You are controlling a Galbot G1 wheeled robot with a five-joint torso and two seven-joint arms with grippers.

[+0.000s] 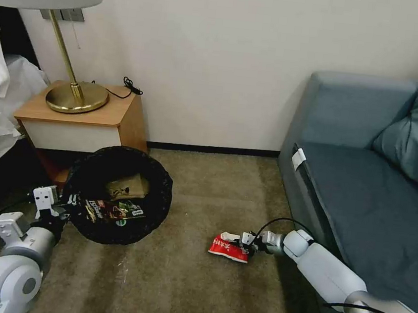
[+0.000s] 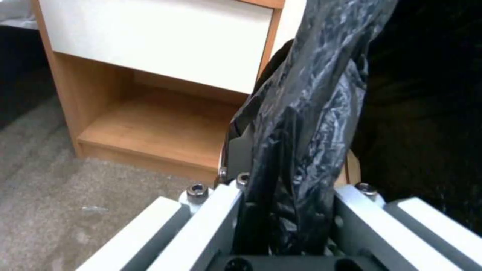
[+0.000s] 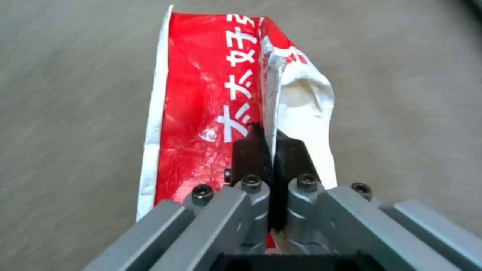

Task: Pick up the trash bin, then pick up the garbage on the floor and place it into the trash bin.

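Now the red-and-white packet (image 1: 229, 249) lies on the carpet (image 1: 180, 283), pinched in our right gripper (image 3: 271, 150) fingers. Our left gripper (image 2: 286, 210) clamps the trash bin (image 1: 118, 194) rim beside the nightstand (image 1: 80, 123); wrappers (image 1: 113, 210) already inside, packet left.

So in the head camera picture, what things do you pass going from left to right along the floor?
left gripper → trash bin → red-and-white packet → right gripper → blue sofa
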